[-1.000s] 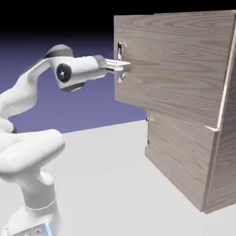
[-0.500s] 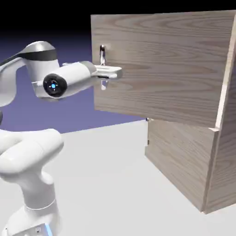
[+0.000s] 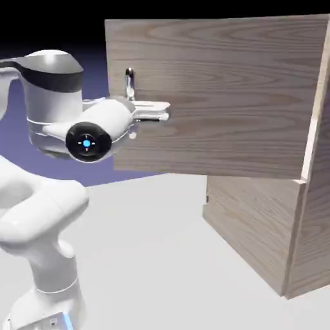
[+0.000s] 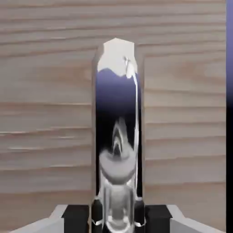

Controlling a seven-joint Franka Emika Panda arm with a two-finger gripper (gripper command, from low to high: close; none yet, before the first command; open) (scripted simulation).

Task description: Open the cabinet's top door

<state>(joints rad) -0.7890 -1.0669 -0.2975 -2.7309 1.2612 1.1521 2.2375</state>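
Note:
The light oak cabinet (image 3: 309, 213) stands at the exterior view's right. Its top door (image 3: 219, 97) is swung well out toward the left, hinged at the right. The silver bar handle (image 3: 129, 82) stands near the door's free left edge. My gripper (image 3: 136, 117) reaches horizontally to the handle's lower part and is shut on it. In the hand view the shiny handle (image 4: 117, 136) fills the middle, running down between the dark pads (image 4: 77, 217) at the bottom edge, with the door's wood grain (image 4: 45, 113) behind it.
The lower door (image 3: 248, 219) stays flat against the cabinet front beneath the seam. The white arm's elbow (image 3: 55, 84) and base link (image 3: 45, 219) occupy the left. Grey table surface (image 3: 148, 258) spreads in front of the cabinet.
The top door has swung further open, its free edge moving left across the exterior view. My gripper moved left with the handle and the arm folded back toward its base.

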